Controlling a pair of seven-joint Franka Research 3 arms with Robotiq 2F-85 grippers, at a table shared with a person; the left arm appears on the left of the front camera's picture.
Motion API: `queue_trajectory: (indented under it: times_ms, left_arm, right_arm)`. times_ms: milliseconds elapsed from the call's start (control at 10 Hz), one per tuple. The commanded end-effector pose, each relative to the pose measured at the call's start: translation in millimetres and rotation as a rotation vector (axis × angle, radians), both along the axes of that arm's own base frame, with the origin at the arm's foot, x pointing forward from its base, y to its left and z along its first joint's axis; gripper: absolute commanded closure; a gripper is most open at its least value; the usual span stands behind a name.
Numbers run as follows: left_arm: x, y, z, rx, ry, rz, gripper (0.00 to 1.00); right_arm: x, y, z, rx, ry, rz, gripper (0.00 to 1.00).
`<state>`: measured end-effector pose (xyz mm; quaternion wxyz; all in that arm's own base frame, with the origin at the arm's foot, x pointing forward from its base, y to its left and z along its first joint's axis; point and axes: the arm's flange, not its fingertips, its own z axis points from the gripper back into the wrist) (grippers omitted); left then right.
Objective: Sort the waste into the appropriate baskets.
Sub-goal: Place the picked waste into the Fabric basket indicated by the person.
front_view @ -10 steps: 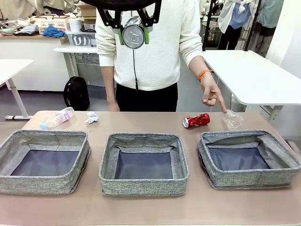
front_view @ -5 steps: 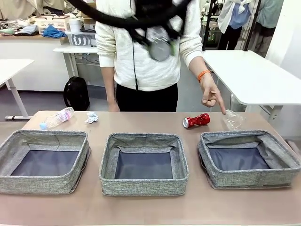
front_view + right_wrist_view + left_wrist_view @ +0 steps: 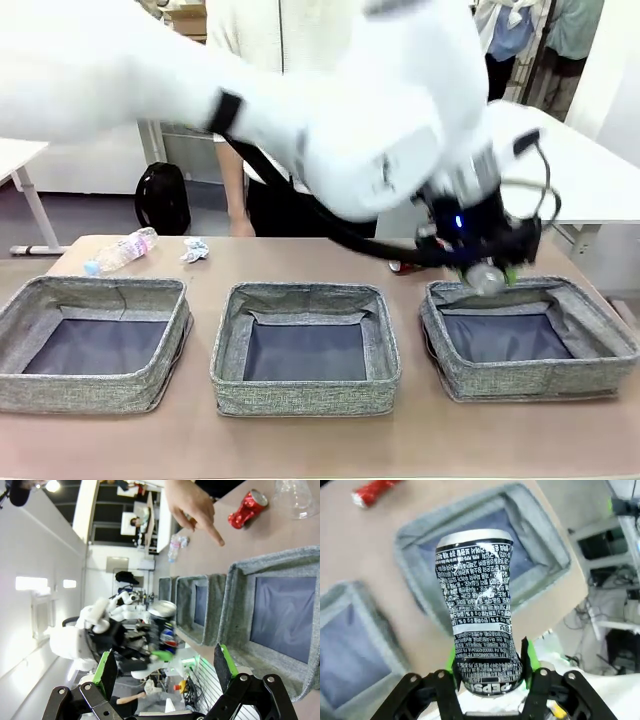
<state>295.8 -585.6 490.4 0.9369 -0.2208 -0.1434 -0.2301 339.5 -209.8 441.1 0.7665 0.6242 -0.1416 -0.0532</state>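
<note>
My left gripper [image 3: 490, 268] reaches across to the right, shut on the silver-black can [image 3: 487, 279] just over the back wall of the right basket [image 3: 530, 382]. In the left wrist view the can [image 3: 480, 605] stands between the green pads [image 3: 526, 652], with that basket [image 3: 540, 535] below it. The red can [image 3: 247, 507] and a clear cup [image 3: 297, 497] lie beyond the basket [image 3: 240, 580]. A bottle [image 3: 122, 250] and a white paper wad [image 3: 195, 249] lie at the far left. My right gripper [image 3: 165, 672] is open and holds nothing.
The left basket [image 3: 90, 392] and middle basket [image 3: 305, 397] hold nothing. A person stands at the far side; their hand [image 3: 192, 505] points down near the red can. My left arm [image 3: 380, 130] blocks much of the front view.
My left arm has swung from high at the back centre down and to the right, carrying the can to above the right basket. It now hides the person's pointing hand in the front view.
</note>
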Motion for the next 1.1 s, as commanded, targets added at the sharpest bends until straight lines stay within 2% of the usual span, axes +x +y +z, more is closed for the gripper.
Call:
queue_trajectory:
  times_ms: [0, 100, 200, 300, 900, 1000]
  left_arm:
    - [22.3, -58.1, 6.0, 0.044, -0.043, -0.046, 0.44]
    - [28.4, -78.6, -5.8, 0.092, -0.101, -0.053, 0.44]
    - [38.3, -90.9, -17.6, 0.108, -0.087, -0.071, 0.44]
    - [47.7, -93.4, -24.5, 0.123, -0.108, -0.033, 0.44]
    - [48.4, -93.6, -23.2, 0.119, -0.071, -0.034, 0.44]
    - [47.7, -94.0, -22.6, 0.122, -0.068, -0.044, 0.0]
  right_arm:
    - [-0.9, 0.5, 0.6, -0.005, -0.027, 0.012, 0.0]
    - [-0.9, 0.5, 0.6, -0.005, -0.027, 0.012, 0.0]
    - [-0.9, 0.5, 0.6, -0.005, -0.027, 0.012, 0.0]
    - [-0.9, 0.5, 0.6, -0.005, -0.027, 0.012, 0.0]
    - [-0.9, 0.5, 0.6, -0.005, -0.027, 0.012, 0.0]
    - [-0.9, 0.5, 0.6, -0.005, -0.027, 0.012, 0.0]
